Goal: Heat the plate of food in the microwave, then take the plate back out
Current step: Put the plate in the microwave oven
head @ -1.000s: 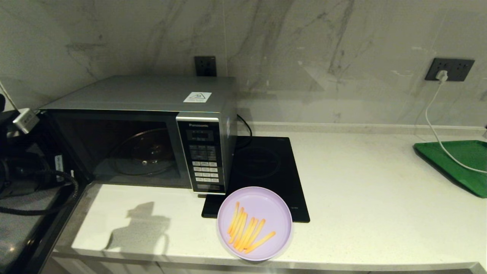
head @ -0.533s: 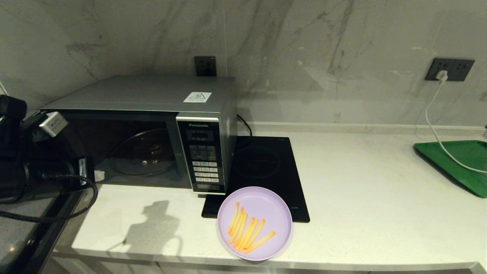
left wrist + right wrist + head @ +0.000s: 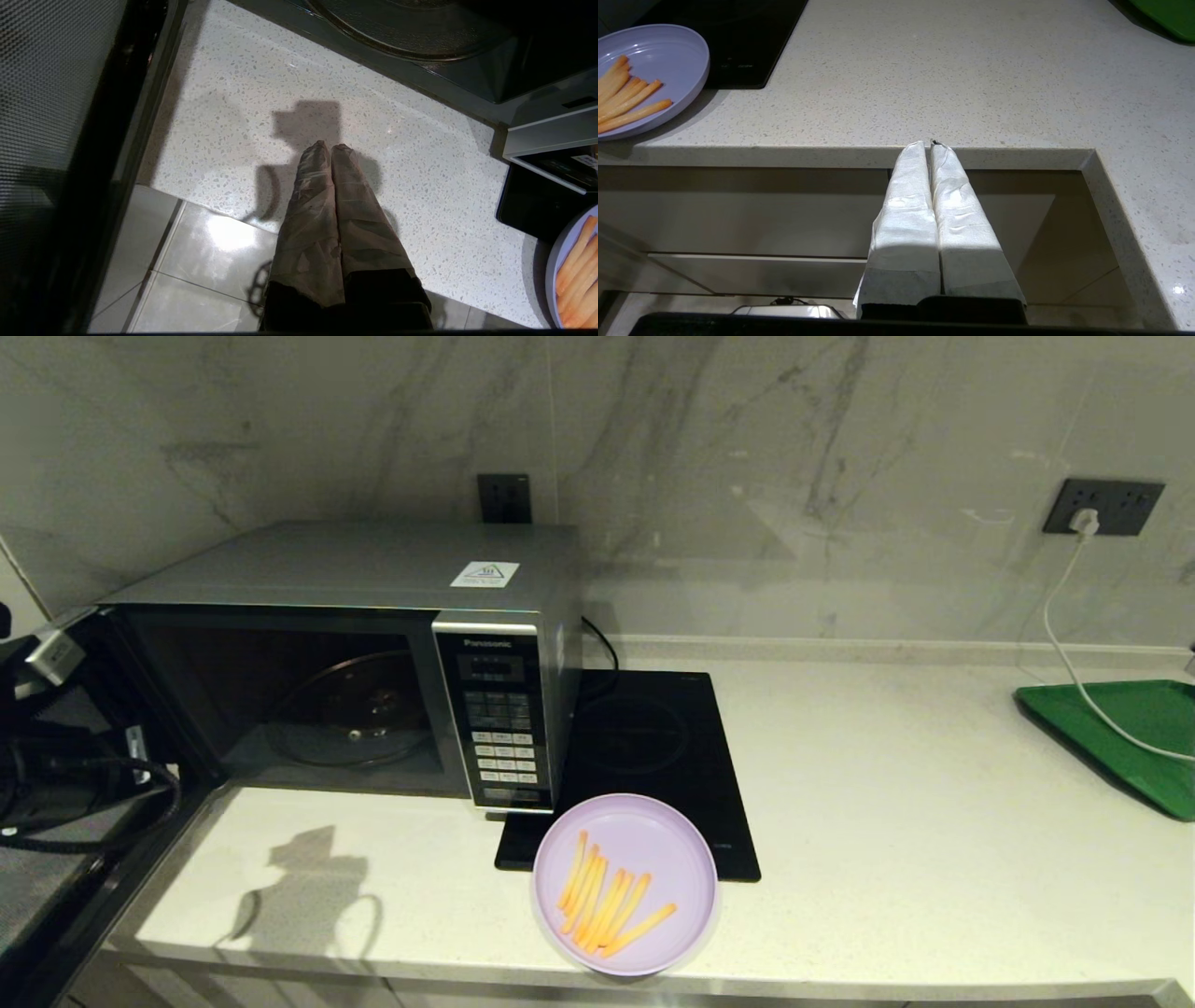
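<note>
Door of the microwave [image 3: 355,644] found swung open to the left; cavity exposed, glass turntable [image 3: 350,709] bare inside. Step in hand judged as fetching the food, nothing yet loaded.

Left gripper [image 3: 331,150] seen over the front edge of the countertop [image 3: 887,784], between the open door and the plate, fingers pressed together and holding nothing. Right gripper [image 3: 930,145] parked low in front of the counter edge, likewise closed tight and empty.

Plate of food [image 3: 624,884] located at the near edge of the countertop, its far rim overlapping the front corner of the black induction hob [image 3: 653,747], just beside the microwave's keypad. Well apart from the left gripper.

Recommended handling, as a judgement only:
- Jaws to be spread before approach; closed fingers cannot take the raised rim.
- Rim to be pinched on the side nearest the microwave, with the plate kept level throughout. Fries lie loose and would likely slide on a tilt.
- Plate to be lifted clear of the hob edge before travel.
- Entry through the opening to be made low and straight, then set centred on the turntable.

Contents: plate held a loose fan of thin orange-yellow fries. Green tray [image 3: 1120,737] at far right showed nothing but a white cable [image 3: 1074,663] across it.
</note>
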{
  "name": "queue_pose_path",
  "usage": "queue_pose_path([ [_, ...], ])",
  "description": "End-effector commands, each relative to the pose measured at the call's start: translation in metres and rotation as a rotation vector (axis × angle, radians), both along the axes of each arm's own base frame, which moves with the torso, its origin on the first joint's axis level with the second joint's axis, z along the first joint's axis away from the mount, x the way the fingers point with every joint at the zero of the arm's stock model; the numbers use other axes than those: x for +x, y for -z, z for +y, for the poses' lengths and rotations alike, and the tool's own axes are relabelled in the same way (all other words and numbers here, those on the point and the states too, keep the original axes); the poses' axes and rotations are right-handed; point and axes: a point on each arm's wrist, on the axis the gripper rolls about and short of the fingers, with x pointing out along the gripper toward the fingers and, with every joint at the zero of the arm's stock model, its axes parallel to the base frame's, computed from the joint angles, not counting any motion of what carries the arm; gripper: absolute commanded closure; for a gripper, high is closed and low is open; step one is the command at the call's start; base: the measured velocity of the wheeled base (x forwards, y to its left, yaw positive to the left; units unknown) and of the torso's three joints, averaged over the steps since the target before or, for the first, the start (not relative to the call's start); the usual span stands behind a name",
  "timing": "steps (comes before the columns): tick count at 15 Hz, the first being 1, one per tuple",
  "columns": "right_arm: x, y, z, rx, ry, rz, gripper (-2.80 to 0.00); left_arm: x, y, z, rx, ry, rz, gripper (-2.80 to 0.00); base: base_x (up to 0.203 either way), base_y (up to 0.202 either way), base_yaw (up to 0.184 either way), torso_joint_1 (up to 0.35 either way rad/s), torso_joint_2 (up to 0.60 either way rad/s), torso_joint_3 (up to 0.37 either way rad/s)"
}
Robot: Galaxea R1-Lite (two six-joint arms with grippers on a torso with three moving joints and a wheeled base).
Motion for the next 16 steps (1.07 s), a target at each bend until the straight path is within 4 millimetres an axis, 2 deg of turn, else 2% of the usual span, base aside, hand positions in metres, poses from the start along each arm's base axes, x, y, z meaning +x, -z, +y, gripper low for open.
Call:
queue_pose_path([
  [1, 0.000, 0.000, 0.000, 0.000, 0.000, 0.001, 0.00, -0.003, -0.003, -0.002, 0.024, 0.026, -0.011, 0.00, 0.000, 0.000, 0.000, 0.000, 0.00, 0.000],
  [4, 0.000, 0.000, 0.000, 0.000, 0.001, 0.001, 0.00, -0.009, -0.009, -0.035, 0.032, 0.173, -0.043, 0.00, 0.000, 0.000, 0.000, 0.000, 0.00, 0.000],
  [6, 0.000, 0.000, 0.000, 0.000, 0.001, 0.001, 0.00, -0.014, -0.010, -0.071, 0.005, 0.312, -0.055, 0.00, 0.000, 0.000, 0.000, 0.000, 0.00, 0.000],
  [9, 0.000, 0.000, 0.000, 0.000, -0.001, 0.001, 0.00, -0.030, -0.010, -0.136, -0.022, 0.526, -0.060, 0.00, 0.000, 0.000, 0.000, 0.000, 0.00, 0.000],
  [11, 0.000, 0.000, 0.000, 0.000, 0.000, 0.001, 0.00, -0.033, 0.003, -0.173, 0.033, 0.573, -0.016, 0.00, 0.000, 0.000, 0.000, 0.000, 0.00, 0.000],
  [13, 0.000, 0.000, 0.000, 0.000, 0.000, 0.001, 0.00, -0.021, 0.021, -0.191, 0.092, 0.540, 0.029, 0.00, 0.000, 0.000, 0.000, 0.000, 0.00, 0.000],
  [16, 0.000, 0.000, 0.000, 0.000, 0.000, 0.002, 0.00, -0.024, 0.025, -0.205, 0.022, 0.580, 0.046, 0.00, 0.000, 0.000, 0.000, 0.000, 0.00, 0.000],
])
